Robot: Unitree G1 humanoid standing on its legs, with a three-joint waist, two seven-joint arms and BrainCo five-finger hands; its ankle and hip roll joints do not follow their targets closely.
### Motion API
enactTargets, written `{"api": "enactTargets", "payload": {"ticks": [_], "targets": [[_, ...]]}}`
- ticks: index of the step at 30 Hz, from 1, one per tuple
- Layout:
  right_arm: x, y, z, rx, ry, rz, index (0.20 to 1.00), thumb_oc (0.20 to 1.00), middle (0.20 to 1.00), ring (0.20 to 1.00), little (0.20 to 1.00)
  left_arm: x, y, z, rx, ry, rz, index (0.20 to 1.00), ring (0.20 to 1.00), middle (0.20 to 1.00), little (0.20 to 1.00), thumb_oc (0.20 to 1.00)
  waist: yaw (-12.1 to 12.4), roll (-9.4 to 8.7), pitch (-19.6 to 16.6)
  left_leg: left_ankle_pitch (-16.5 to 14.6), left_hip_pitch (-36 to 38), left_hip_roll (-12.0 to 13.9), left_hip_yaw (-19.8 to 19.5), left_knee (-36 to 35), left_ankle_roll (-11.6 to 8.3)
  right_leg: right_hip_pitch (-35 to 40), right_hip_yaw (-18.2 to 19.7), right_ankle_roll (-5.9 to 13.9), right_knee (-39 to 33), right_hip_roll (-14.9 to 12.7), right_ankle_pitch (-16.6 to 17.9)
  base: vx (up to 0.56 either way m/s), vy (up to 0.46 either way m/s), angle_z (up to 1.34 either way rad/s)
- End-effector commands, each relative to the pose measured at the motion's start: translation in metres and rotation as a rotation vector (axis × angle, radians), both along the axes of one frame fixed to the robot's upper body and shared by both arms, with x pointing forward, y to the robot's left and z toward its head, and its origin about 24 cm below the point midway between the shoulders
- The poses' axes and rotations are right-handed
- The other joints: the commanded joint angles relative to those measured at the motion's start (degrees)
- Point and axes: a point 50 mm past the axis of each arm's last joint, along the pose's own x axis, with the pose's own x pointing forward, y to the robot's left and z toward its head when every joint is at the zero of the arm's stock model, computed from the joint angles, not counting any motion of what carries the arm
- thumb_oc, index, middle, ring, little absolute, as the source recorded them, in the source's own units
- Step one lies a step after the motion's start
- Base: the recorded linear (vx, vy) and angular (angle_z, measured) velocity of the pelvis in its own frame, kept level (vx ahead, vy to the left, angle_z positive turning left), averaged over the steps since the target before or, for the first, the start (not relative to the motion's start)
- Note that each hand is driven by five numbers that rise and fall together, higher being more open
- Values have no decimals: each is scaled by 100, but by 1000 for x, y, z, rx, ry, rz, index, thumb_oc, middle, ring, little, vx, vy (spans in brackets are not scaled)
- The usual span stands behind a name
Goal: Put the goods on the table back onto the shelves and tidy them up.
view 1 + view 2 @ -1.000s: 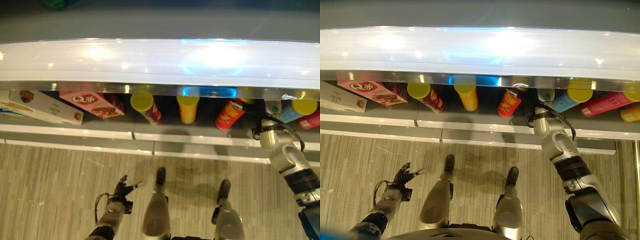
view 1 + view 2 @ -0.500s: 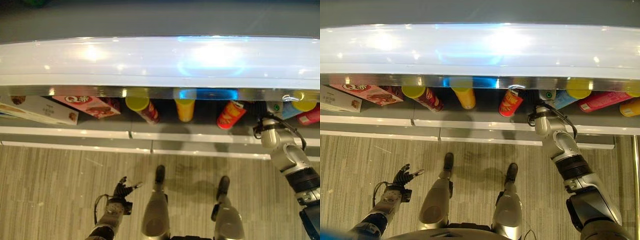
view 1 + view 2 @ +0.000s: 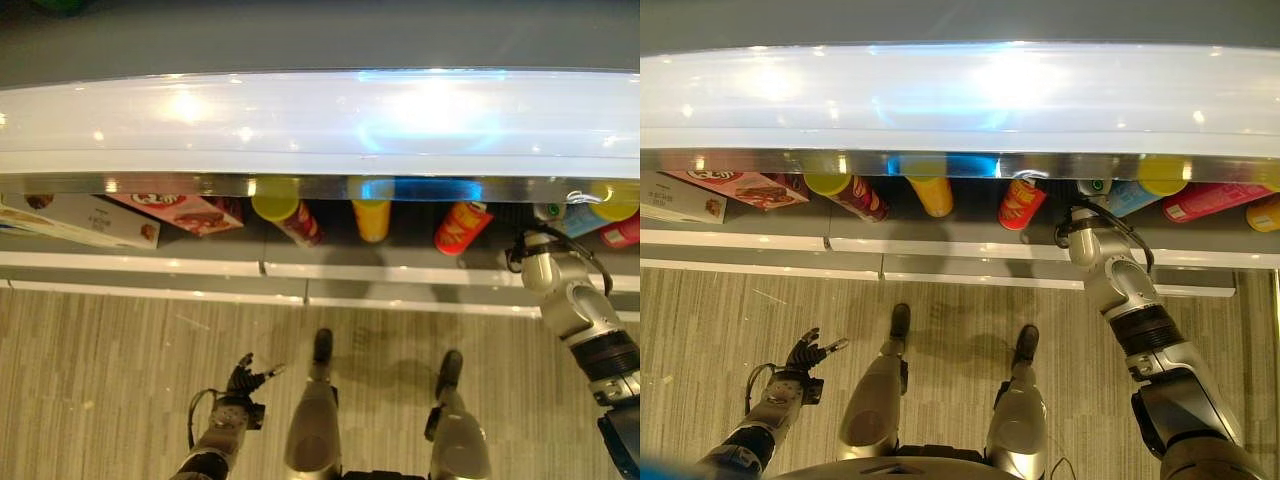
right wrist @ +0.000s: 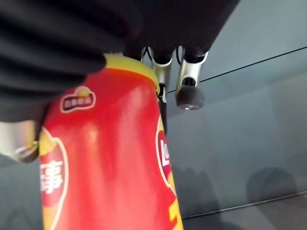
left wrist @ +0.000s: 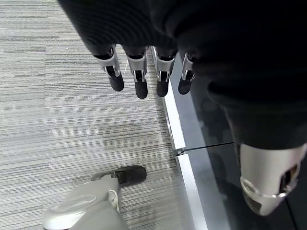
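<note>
The right hand (image 4: 72, 43) is up at the shelf (image 3: 970, 262) under the overhanging tabletop (image 3: 960, 95), fingers curled round a red chip can (image 4: 105, 163), a tall glossy tube with a yellow rim that looks stiff and easy to stand. It is not set down yet, so this item's placing is in hand, I'd judge. Several goods already sit there, a yellow-lidded can (image 3: 283, 212), an orange can (image 3: 372, 216), a red can (image 3: 460, 225) and a pink box (image 3: 185, 210), all of them standing upright, while the left hand (image 3: 243, 382) hangs low over the floor, fingers spread loose and empty.
</note>
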Motion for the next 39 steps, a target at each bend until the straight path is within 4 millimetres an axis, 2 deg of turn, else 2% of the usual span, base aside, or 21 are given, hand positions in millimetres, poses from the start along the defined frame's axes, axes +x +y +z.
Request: {"api": "enactTargets", "payload": {"ticks": [1,17,33,39], "targets": [[-2,4,30,-50,-133,26,200,200,200,200,200,-5,13,0,29,16,37,1000,1000,1000,1000,1000,-1,-176,-237,-729,-176,348,186,866,27,-108,142,168,1076,-591,-978,0,0,0],[-5,8,31,-24,-157,39,200,200,200,200,200,0,12,2,23,2,44,1000,1000,1000,1000,1000,-47,-205,-246,-758,-197,355,201,914,28,-151,183,162,1108,-589,-983,0,0,0],[-8,20,29,-15,-153,96,200,200,200,200,200,3,12,4,19,-11,63,1000,1000,1000,1000,1000,-104,-238,-215,-780,-185,376,243,964,19,-186,231,158,1144,-574,-988,0,2,-2],[-7,22,34,-10,-175,105,200,200,200,200,200,3,12,4,20,-13,64,1000,1000,1000,1000,1000,-100,-239,-216,-779,-186,378,254,967,18,-192,244,159,1146,-571,-981,0,1,-1]]}}
